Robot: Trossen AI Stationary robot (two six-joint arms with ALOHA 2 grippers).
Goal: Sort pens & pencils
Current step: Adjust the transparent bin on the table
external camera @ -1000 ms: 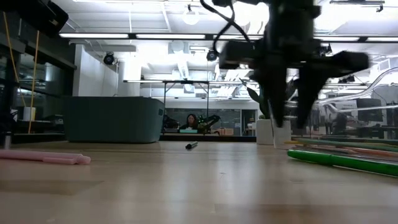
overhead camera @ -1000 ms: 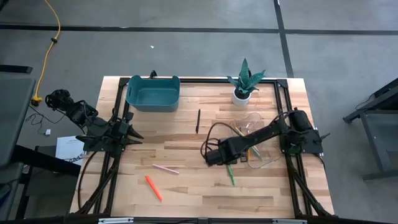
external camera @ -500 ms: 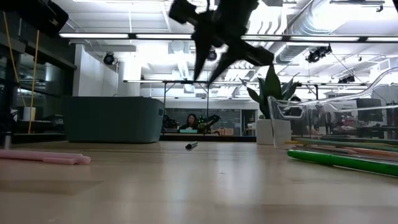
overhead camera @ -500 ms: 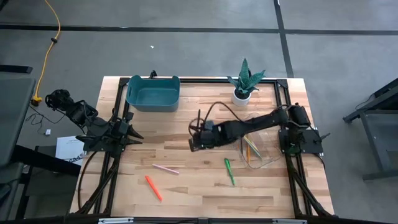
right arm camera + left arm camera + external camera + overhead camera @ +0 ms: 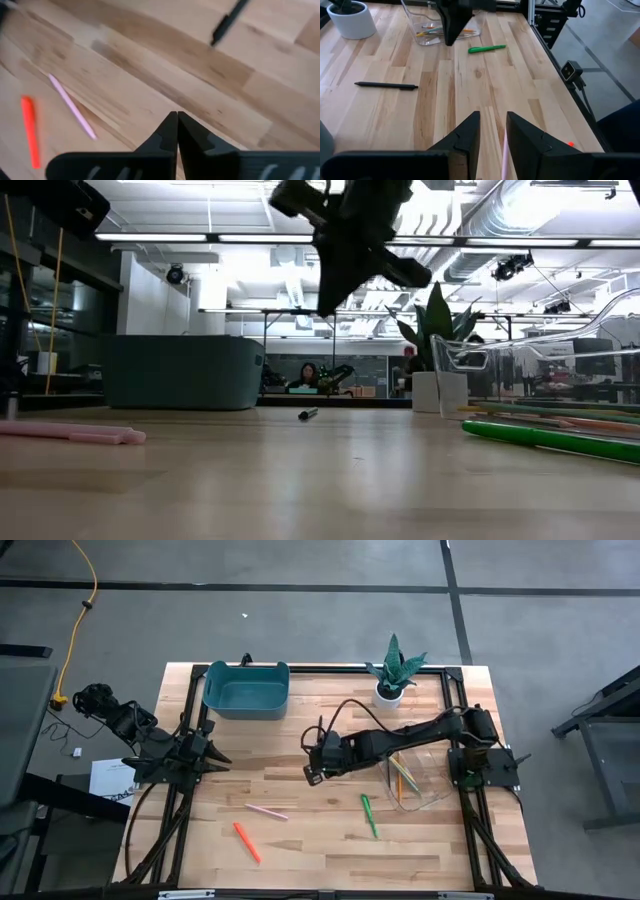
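Observation:
Four pens lie flat on the wooden table: black (image 5: pixel 319 734), pink (image 5: pixel 266 811), red-orange (image 5: pixel 246 842) and green (image 5: pixel 369 815). Slim pencils (image 5: pixel 402 776) lie in a clear container (image 5: pixel 425 790) at the right. My right gripper (image 5: pixel 315 773) hangs shut and empty above the table's middle, a little to the near side of the black pen (image 5: pixel 227 22). In the right wrist view its fingertips (image 5: pixel 177 120) meet, with the pink pen (image 5: pixel 72 107) and the red-orange pen (image 5: pixel 30 131) beyond. My left gripper (image 5: pixel 492 125) waits at the left edge, open and empty.
A teal bin (image 5: pixel 246 690) stands at the far left and a potted plant (image 5: pixel 392 675) at the far right. Bare wood lies between the pens. The low view shows the green pen (image 5: pixel 550 440) and the pink pen (image 5: pixel 70 433) near the front.
My right gripper has gone up and toward the table's left, from above the green pen beside the clear container to the middle near the black pen. It has shut its fingers on nothing. No pen has moved.

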